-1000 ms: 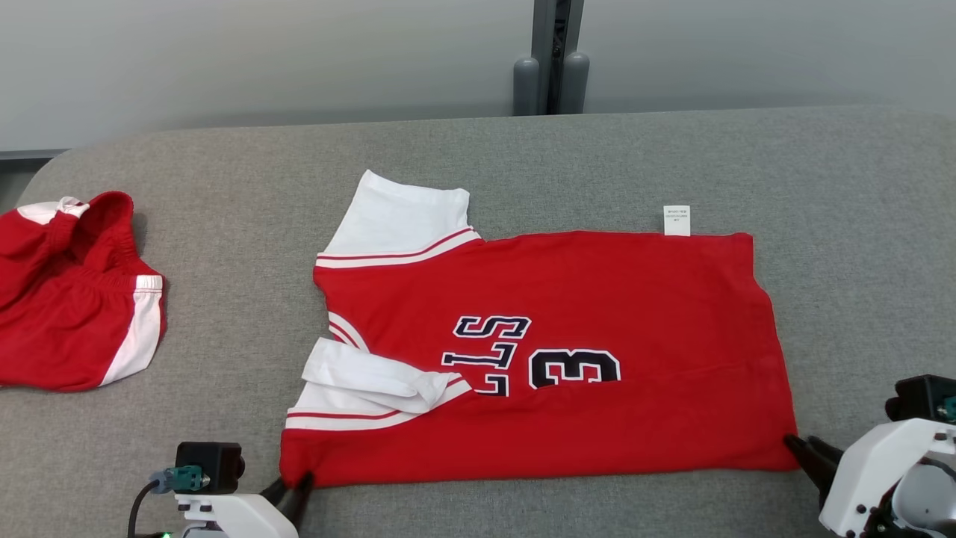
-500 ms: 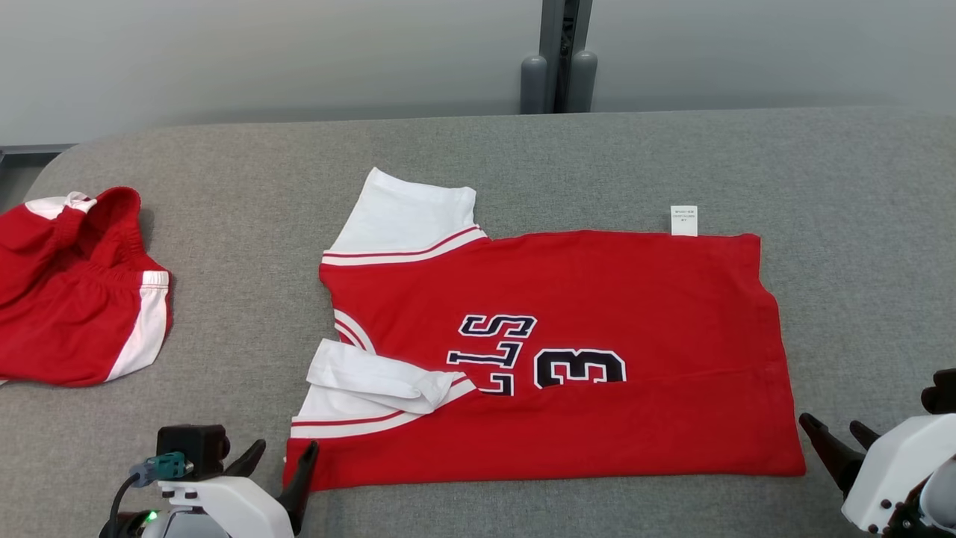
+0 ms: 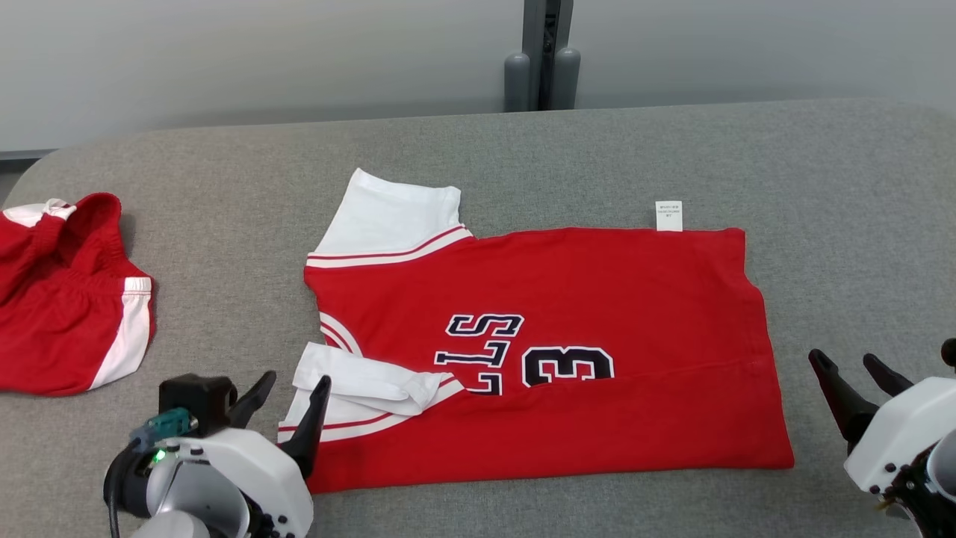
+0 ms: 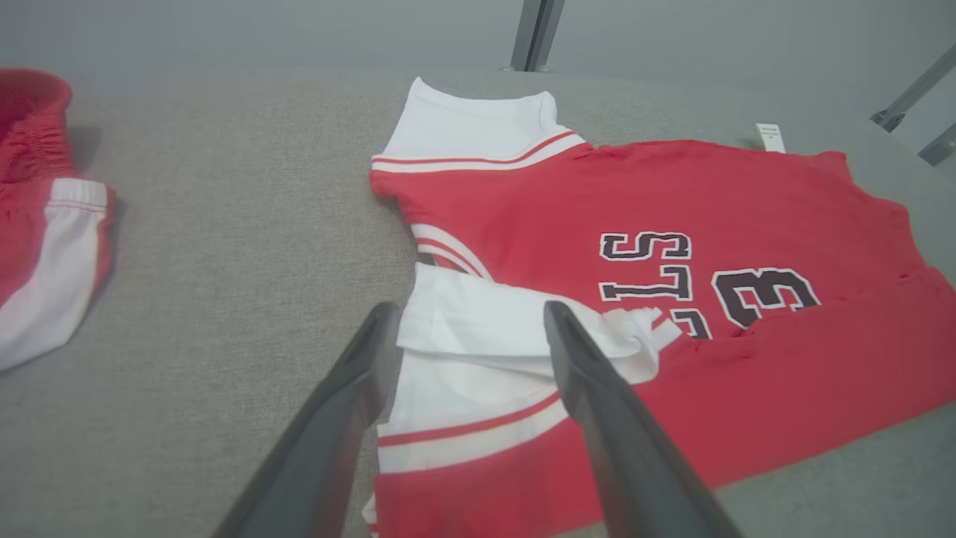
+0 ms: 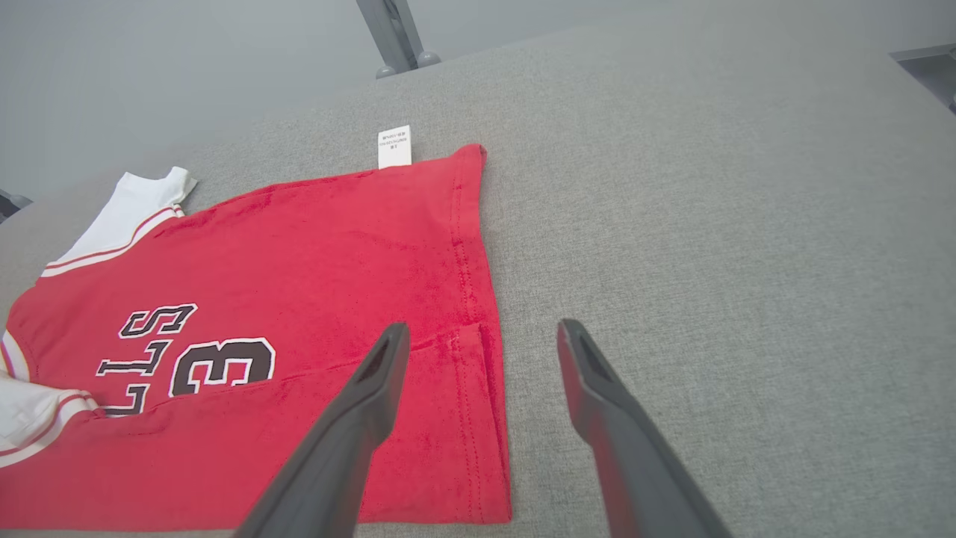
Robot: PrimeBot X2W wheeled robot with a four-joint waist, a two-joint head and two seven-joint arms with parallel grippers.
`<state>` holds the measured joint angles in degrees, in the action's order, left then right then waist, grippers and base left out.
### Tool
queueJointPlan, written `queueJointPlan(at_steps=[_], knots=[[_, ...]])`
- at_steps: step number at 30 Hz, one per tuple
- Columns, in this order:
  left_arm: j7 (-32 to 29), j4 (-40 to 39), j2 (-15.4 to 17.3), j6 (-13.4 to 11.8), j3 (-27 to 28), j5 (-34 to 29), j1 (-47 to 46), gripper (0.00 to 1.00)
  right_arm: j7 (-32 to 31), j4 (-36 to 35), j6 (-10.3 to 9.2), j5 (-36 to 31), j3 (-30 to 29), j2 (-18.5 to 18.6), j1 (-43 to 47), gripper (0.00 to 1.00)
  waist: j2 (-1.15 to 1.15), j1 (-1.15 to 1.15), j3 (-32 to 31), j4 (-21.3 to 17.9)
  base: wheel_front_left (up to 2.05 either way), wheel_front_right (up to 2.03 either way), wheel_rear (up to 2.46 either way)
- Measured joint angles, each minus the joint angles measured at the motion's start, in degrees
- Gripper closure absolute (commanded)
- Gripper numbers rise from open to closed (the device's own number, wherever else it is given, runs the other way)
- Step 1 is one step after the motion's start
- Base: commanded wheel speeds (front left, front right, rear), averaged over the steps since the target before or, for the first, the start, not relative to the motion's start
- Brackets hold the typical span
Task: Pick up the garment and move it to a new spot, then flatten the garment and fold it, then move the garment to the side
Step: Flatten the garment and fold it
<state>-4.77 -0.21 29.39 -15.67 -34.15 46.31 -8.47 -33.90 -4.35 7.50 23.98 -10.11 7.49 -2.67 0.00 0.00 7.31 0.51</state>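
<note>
Head view: a red cloth jersey point(image 3: 567, 299) with white sleeves and dark lettering lies flat on the grey fabric-covered surface point(image 3: 672, 149). It is folded lengthwise, with the collar end toward the robot's left and the hem toward its right. The left gripper point(image 3: 296, 377) sits at the jersey's near left corner with its fingers spread and nothing between them. One finger overlaps the crumpled white sleeve point(image 3: 366, 377); whether it touches the cloth I cannot tell. The right gripper point(image 3: 842, 357) is also spread and empty, standing near the hem's near corner and apart from the cloth. A bunched pair of red shorts with a white stripe point(image 3: 67, 329) lies well apart, at the far left.

Left wrist view: the spread fingers straddle the sleeve's outer edge, one over bare surface and the other over white cloth.

Right wrist view: the hem edge runs up between the parted fingers, one finger over red cloth and the other over bare surface. A small white label point(image 5: 394, 146) sticks out at the jersey's far edge.
</note>
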Motion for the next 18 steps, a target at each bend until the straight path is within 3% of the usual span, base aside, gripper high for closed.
queueJointPlan(at_steps=[6, 15, 18], knots=[[-1.98, 1.91, 0.03, 2.61, -0.46, -0.98, -7.10, 0.00, -0.02, 1.54, 0.00, 0.18, 2.74, 1.11, -5.24, 0.00, 0.00, 0.00, 1.87, -0.78, 0.00, 0.00, 0.00], [-7.22, 10.29, -0.87, 8.90, 0.74, 0.31, -23.48, 0.00, -0.96, 9.77, 0.00, 1.42, 7.50, 4.26, -18.46, 0.00, 0.00, 0.00, 7.34, -2.47, 0.00, 0.00, 0.00], [-11.16, 14.10, -0.94, 12.14, 0.68, 1.71, -29.30, 0.00, -0.49, 13.41, -0.01, 1.97, 9.01, 5.37, -24.25, 0.00, 0.00, 0.00, 9.34, -3.11, 0.00, 0.00, 0.00]])
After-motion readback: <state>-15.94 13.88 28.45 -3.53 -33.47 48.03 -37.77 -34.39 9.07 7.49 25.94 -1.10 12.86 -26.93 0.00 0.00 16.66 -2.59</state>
